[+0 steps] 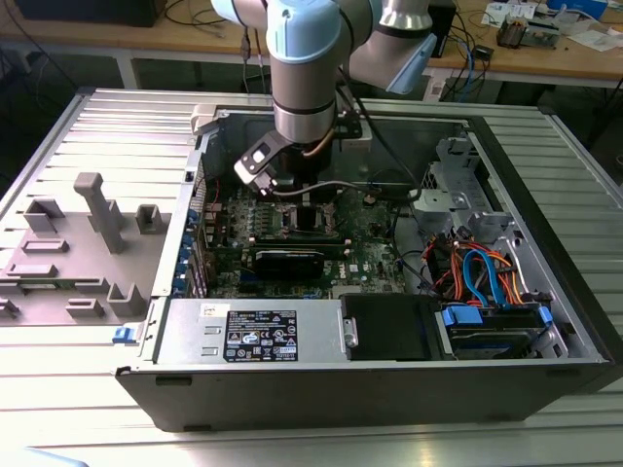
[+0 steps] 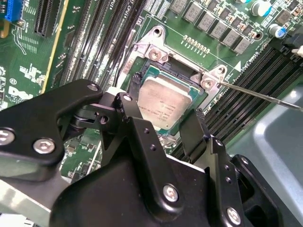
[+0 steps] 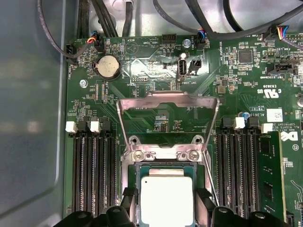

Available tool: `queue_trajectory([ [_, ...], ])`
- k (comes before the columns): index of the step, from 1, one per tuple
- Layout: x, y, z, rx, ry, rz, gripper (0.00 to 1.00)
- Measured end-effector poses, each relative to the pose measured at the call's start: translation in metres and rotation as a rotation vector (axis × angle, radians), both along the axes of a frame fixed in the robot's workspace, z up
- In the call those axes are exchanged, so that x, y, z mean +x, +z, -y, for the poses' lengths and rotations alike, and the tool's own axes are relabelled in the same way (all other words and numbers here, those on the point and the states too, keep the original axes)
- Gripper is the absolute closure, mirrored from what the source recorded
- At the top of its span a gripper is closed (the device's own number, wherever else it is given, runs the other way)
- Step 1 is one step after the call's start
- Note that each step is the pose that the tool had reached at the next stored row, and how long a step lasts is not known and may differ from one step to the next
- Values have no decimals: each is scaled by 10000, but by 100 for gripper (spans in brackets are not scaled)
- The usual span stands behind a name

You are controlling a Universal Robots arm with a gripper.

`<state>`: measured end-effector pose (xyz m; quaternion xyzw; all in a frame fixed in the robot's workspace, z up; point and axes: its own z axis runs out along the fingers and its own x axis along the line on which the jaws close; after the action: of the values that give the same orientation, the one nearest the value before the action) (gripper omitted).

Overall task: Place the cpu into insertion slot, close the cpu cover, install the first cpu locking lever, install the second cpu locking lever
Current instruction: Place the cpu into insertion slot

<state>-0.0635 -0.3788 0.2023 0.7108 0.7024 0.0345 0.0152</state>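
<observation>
The cpu (image 3: pixel 166 201), a square chip with a dull silver top, lies level in the insertion slot (image 3: pixel 204 182), whose dark rim (image 2: pixel 138 78) shows beside it. My gripper (image 3: pixel 167 208) straddles the chip, and its black fingers (image 2: pixel 126 101) sit against two opposite edges of it in both wrist views. The cpu cover (image 3: pixel 168 98), a thin metal frame with a square cut-out, stands flipped back open beyond the slot. A thin locking lever (image 2: pixel 265 97) juts out free beside the slot. In the exterior view the gripper (image 1: pixel 297 199) reaches down into the open computer case over the green board.
Long black memory slots (image 3: pixel 92 175) flank the socket on both sides. A coin battery (image 3: pixel 108 66) and cables lie beyond the cover. The case holds a power supply (image 1: pixel 253 331), a black card (image 1: pixel 287 261) and a drive cage (image 1: pixel 487 321). A grey fixture (image 1: pixel 88 233) stands at the exterior view's left.
</observation>
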Motion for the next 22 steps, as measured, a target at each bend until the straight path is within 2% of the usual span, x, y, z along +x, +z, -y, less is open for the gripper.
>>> queue_trajectory([
  [2, 1, 18, 0, 1, 0, 1, 39],
  [16, 1, 22, 0, -6, 1, -1, 39],
  [20, 4, 93, 0, -7, 1, 0, 39],
  [22, 5, 93, 0, -15, 1, 1, 39],
])
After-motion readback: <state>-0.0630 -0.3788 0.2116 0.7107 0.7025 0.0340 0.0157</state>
